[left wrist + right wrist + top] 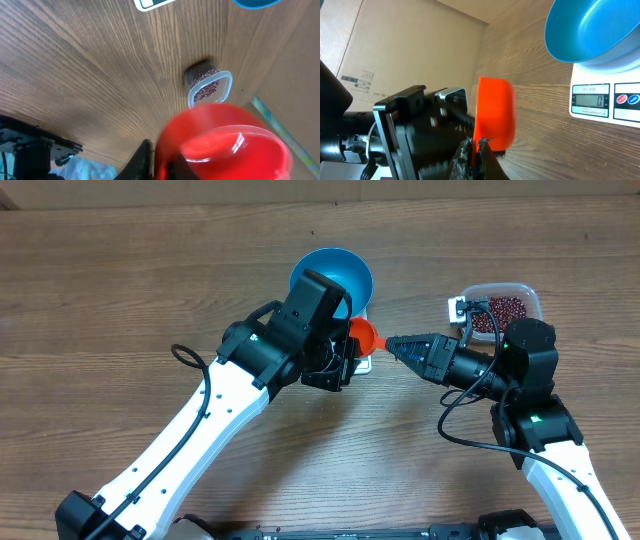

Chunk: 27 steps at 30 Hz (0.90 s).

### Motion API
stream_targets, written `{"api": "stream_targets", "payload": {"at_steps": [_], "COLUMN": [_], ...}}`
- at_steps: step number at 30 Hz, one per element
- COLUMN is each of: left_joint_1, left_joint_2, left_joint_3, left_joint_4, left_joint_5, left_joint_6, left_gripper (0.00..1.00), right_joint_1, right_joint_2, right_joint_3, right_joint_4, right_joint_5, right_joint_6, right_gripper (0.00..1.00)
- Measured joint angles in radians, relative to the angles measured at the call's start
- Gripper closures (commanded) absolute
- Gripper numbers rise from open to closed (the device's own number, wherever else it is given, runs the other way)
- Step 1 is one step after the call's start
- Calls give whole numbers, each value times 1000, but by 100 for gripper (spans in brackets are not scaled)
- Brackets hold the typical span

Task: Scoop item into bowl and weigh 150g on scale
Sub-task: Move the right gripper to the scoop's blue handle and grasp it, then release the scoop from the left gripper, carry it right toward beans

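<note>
- Scoop (362,335) is hanging between the two claws, just off the near-right rim of the bowl (335,272), mid-table toward the far edge. Its cup is looking empty.
- Right claw (390,343) is pressing together at the scoop's handle end and appears to be pinching it. The fingers (465,162) are hiding the handle itself in the right wrist view.
- Left claw (342,368) is sitting close against the scoop's other side. I cannot tell whether it is gripping or spread. The arm is covering it from above, and its own camera is showing only a dark fingertip on each side of the blurred red cup's edge.
- Beans (503,309) are lying in the tub (533,298) toward the right edge, well apart from the bowl. None are showing in the visible part of the bowl.
- With both claws crowding one small scoop, a pull from either arm could be twisting it out of the narrow pinch and dropping it onto the scale (605,100) or the table (120,280).
- A grip that far out on the handle may be letting the cup swivel while digging, spilling beans short of the bowl.
- The left arm is hovering over the bowl and scale, so a brush there could be shifting the bowl or disturbing the reading.
- From above, the bowl and arm are covering most of the scale. Its display digits are too small to read.
</note>
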Motion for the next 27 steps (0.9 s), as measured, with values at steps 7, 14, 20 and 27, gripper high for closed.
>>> {"api": "stream_targets", "payload": {"at_steps": [7,14,20,27], "left_joint_1": [0,13,47,77], "left_joint_2": [0,0,0,0], "left_joint_3": [0,0,0,0], "left_joint_4": [-1,-4,-8,-10], "left_joint_5": [3,27,90,137], "left_joint_6": [21,156,359,606], "left_gripper": [0,0,0,0], "right_joint_1": [0,0,0,0], "right_joint_2": [0,0,0,0], "right_joint_3": [0,0,0,52], "right_joint_4": [0,-76,-221,-395], "right_joint_5": [2,90,263,399], "right_joint_6": [-13,-103,-193,-259], "right_gripper": [96,96,96,96]}}
